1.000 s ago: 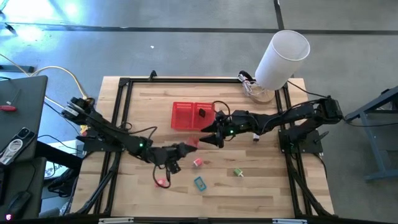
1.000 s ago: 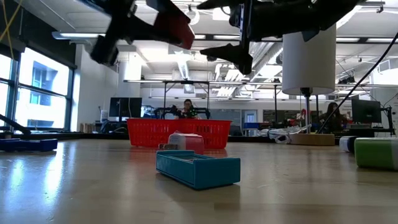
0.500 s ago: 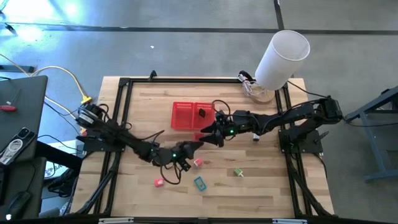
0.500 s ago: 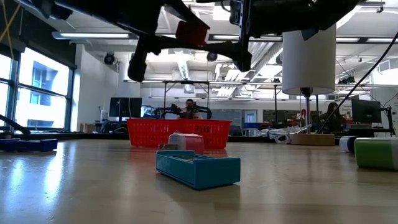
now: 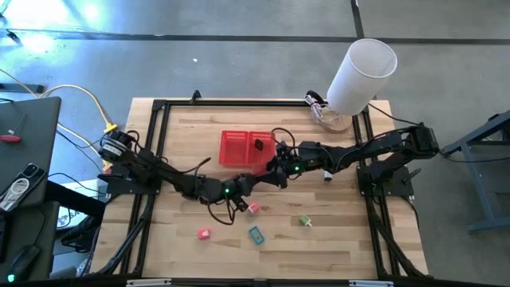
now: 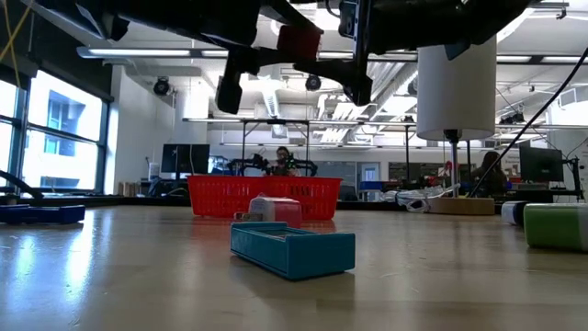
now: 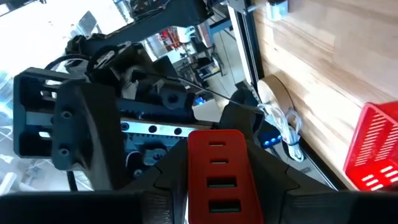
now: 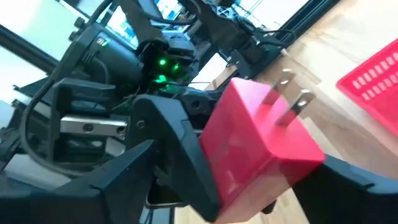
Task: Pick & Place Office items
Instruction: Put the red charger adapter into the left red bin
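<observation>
My left gripper (image 5: 256, 179) is shut on a red plug-like block (image 7: 217, 180) with two metal prongs (image 8: 289, 99), held above the middle of the table just near of the red basket (image 5: 247, 148). My right gripper (image 5: 276, 170) meets it from the right. It is open, with its fingers (image 8: 348, 180) on either side of the block; whether they touch it I cannot tell. A pale pink item (image 5: 253, 208), a red-pink one (image 5: 204, 233), a teal box (image 5: 256, 234) and a green item (image 5: 305, 220) lie on the table. A black item (image 5: 259, 147) sits in the basket. My left gripper pinches the red block between its two fingers (image 7: 168, 180), which lie on two opposite sides of it beside its slotted face (image 7: 219, 186). The fingers come about level from the table's left. The block is lifted clear of the table (image 6: 299, 41), its prongs pointing away from the gripper.
A big white cylinder (image 5: 362, 70) stands at the far right corner beside a coil of cable (image 5: 323, 112). A black frame (image 5: 159, 108) runs round the table. A dark blue thing (image 6: 37, 213) shows at the low view's left. People sit in the room beyond.
My left gripper has carried the red block toward the table's right and somewhat toward the far edge, up to my right gripper, and the block now sits between that gripper's fingers. The items on the table have stayed where they were.
</observation>
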